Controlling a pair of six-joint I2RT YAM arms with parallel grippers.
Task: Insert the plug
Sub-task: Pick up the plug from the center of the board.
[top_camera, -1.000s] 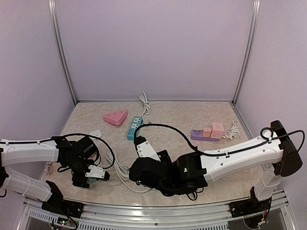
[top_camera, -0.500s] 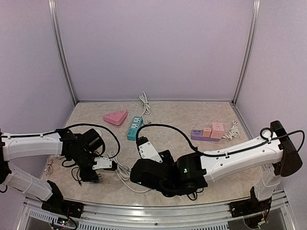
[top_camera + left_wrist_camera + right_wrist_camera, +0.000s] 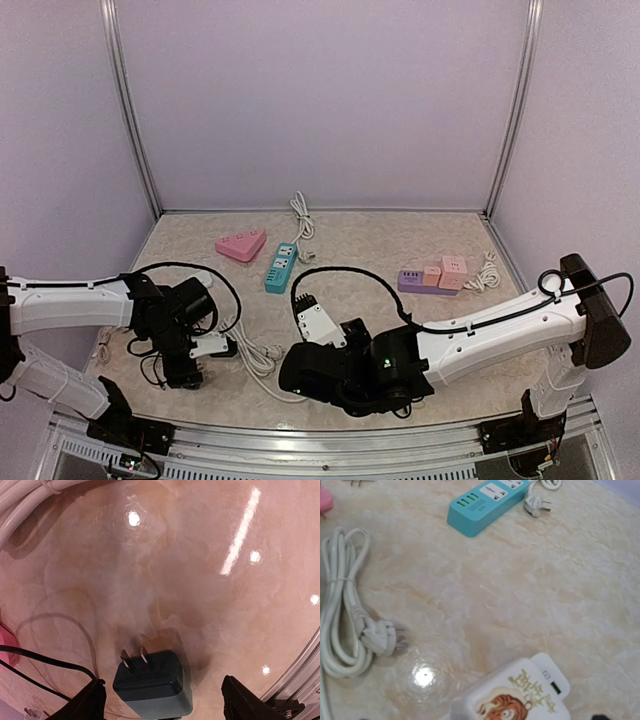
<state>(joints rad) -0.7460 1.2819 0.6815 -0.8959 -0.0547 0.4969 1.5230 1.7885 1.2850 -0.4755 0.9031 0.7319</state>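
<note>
Counter (image 3: 400, 240): glossy beige marble-look top, with lamp glare seen in both wrist views. It is closed in by plain lavender walls (image 3: 320, 100) and aluminium frame posts (image 3: 128, 110), with a metal edge rail (image 3: 300, 680) at the front.

Scattered at the back are a pink triangular strip (image 3: 241, 244), a teal power strip (image 3: 487, 502) and a purple-and-pink strip (image 3: 435, 276). A coiled white cable (image 3: 345, 615) is laid near the middle.

The plug (image 3: 152, 685) is a dark grey-green boxy adapter with rounded corners and two flat metal prongs pointing away from the camera. It is found at the front left of the counter, near the rail, between the fingers (image 3: 90, 702) of the left end effector (image 3: 161, 690). The jaws are spread wide, and a gap is seen on each side of the plug. The plug is resting on the counter.

The white socket block (image 3: 520, 695) carries a cartoon tiger print and a small green mark. It is clamped in the right end effector (image 3: 325, 345) at front centre, tilted up.
</note>
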